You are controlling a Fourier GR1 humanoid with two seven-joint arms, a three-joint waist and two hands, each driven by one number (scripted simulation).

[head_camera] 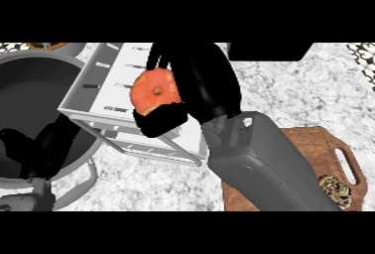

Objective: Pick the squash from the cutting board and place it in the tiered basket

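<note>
Orange squash point(154, 92) sits pinched in the right hand point(198, 79): fingers point(157, 57) curl over its top, the thumb point(161, 121) presses from below. It hangs above the white basket point(95, 84), near the table's point(293, 94) far left corner. Left hand point(29, 149) shows at the left edge, fingers unclear. A brown board point(315, 149) lies at the near right.

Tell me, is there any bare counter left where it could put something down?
Yes. Bare counter lies right of the tiered basket, above the cutting board; a smaller patch lies below the basket, left of the board. The left side is crowded by a large grey pan. The right hand holds the squash over the basket.
</note>
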